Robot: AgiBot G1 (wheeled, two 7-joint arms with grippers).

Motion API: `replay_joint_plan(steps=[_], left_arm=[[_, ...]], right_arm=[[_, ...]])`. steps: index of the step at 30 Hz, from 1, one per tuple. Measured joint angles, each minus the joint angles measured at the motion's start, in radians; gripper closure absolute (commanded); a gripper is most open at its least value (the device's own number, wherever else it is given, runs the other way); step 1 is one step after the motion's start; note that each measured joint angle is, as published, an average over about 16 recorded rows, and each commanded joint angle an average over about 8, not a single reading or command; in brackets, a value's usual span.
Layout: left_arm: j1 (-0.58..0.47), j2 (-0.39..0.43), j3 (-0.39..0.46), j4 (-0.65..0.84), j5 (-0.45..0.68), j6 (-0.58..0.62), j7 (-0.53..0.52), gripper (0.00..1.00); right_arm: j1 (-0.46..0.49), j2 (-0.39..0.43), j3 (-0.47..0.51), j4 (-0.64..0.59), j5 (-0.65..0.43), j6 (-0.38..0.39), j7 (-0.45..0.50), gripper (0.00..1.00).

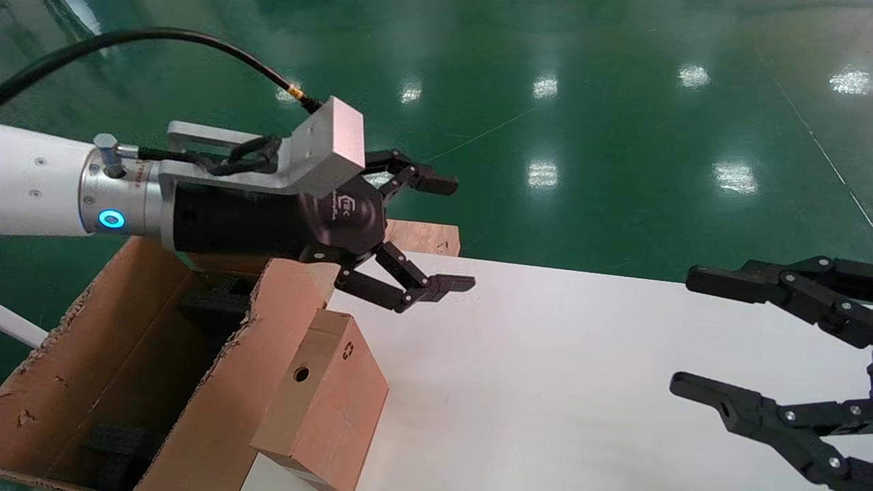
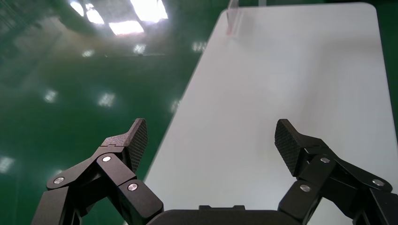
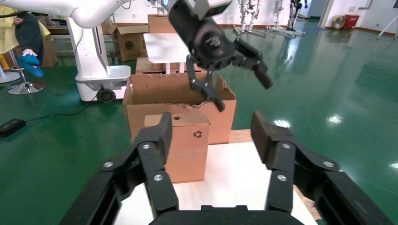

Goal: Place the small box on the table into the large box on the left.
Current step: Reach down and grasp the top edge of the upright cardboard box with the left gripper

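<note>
The small box (image 1: 327, 402) stands upright on the left edge of the white table (image 1: 545, 368), touching the large box (image 1: 75, 354), which has ragged flaps and black foam inside. My left gripper (image 1: 447, 233) is open and empty, hovering above the large box's far right corner and the table's far left edge, higher than the small box. In the left wrist view the left gripper (image 2: 211, 136) faces bare table (image 2: 281, 84). My right gripper (image 1: 682, 334) is open and empty over the table's right side. In the right wrist view it (image 3: 211, 126) faces the small box (image 3: 185, 150), the large box (image 3: 155, 96) and the left gripper (image 3: 242, 93).
A bare plywood board (image 1: 423, 236) lies behind the table's far left corner. Green floor (image 1: 614, 136) surrounds the table. The right wrist view shows a white robot base (image 3: 98, 70), another carton (image 3: 129, 42) and a second white table (image 3: 164, 47) farther off.
</note>
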Motion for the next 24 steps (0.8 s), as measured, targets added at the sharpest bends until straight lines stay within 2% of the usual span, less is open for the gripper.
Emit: replay_joint_plan(steps=[6,11,17,24], left_arm=[[-0.036,0.011,0.015,0.006,0.035,0.003,-0.033,0.0],[-0.078,0.03,0.049,0.005,0.098,0.017,-0.101,0.0],[-0.171,0.082,0.135,0.004,0.217,0.069,-0.258,0.0],[-0.301,0.143,0.29,0.001,0.362,0.135,-0.481,0.0]], right_arm=[[0.0,0.0,0.0,0.0,0.0,0.0,0.0,1.0],[0.0,0.0,0.0,0.0,0.0,0.0,0.0,1.0],[0.0,0.0,-0.001,-0.001,0.0,0.0,0.0,1.0],[0.0,0.0,-0.001,-0.001,0.0,0.0,-0.001,1.0]])
